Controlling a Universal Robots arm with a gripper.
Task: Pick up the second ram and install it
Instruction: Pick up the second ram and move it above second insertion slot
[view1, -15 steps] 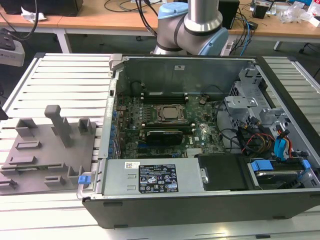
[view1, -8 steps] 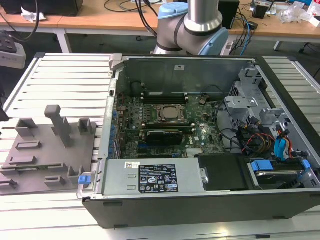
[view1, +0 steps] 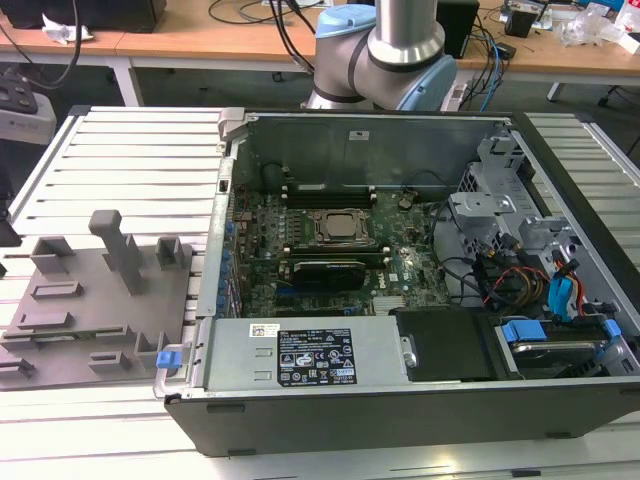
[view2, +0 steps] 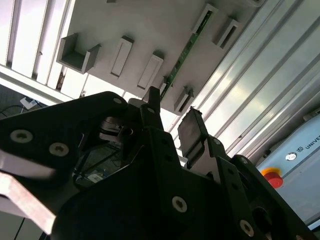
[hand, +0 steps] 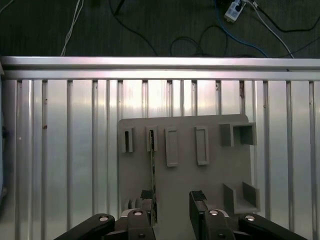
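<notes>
The second ram (hand: 152, 170) is a thin green stick standing on edge in a slot of the grey holder plate (hand: 215, 175). In the second wrist view the ram (view2: 186, 50) runs as a narrow green strip across the holder plate (view2: 145, 25). My gripper (hand: 171, 202) hovers above the plate and is open, with nothing between its black fingers (hand: 146, 199). One finger lines up close beside the ram's near end, and the other stands well off to its side. In the second wrist view the gripper (view2: 170, 117) is also apart from the ram.
The grey holder (view1: 80, 300) lies on the slatted aluminium table (view1: 140, 160) at the exterior view's left. Beside it stands the open computer case (view1: 400, 400), with the CPU socket (view1: 335, 228) on its motherboard. Cables and drive bays (view1: 540, 270) fill its right side.
</notes>
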